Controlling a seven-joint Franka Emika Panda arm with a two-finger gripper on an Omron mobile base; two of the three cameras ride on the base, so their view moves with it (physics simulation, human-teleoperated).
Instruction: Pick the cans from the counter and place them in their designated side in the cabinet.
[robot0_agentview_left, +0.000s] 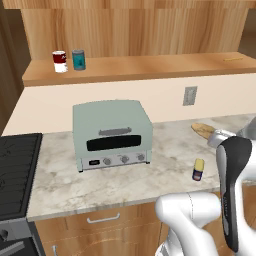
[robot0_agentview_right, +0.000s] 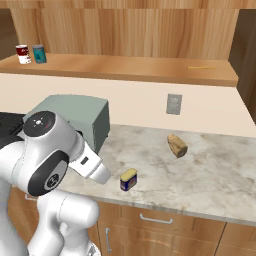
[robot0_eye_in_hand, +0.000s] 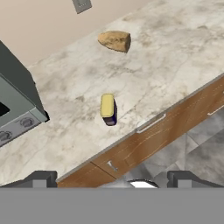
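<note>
Gripper (robot0_eye_in_hand: 109, 181) hangs high, jaws spread wide and empty, lined up over the dark blue can (robot0_eye_in_hand: 107, 109) near the counter (robot0_eye_in_hand: 175, 65) edge. Far back, the teal can (robot0_agentview_left: 78, 59) sits on the cabinet (robot0_agentview_left: 150, 67), left side.

Dark blue can (robot0_agentview_right: 128, 180) stands on counter (robot0_agentview_right: 210, 170); teal can (robot0_agentview_right: 39, 54) on cabinet (robot0_agentview_right: 135, 67).

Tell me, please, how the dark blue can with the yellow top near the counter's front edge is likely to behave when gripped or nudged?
The dark blue can looks rigid, so it should probably hold its shape between fingers. It stands upright on the counter and looks at least as tall as it is wide, so a nudge could slide it or tip it. If knocked over, its flat sides would likely keep it from rolling toward the nearby front edge.
</note>
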